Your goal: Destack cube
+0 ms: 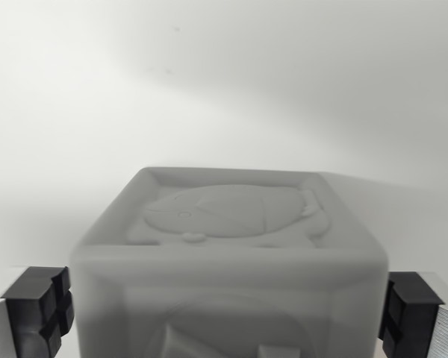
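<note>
Wrist view: my end effector (224,313) is clamping the grey cube (228,261), which is filling the lower centre of the frame. My black finger pads are pressing against its two sides, one (41,309) at 8 o'clock, the other (407,313) at 4 o'clock. The cube's top face is showing a raised animal relief inside a square border; its near face is carrying another relief, cropped at 6 o'clock. The white counter (209,82) is spreading pale and blurred from 9 through 12 to 3 o'clock
</note>
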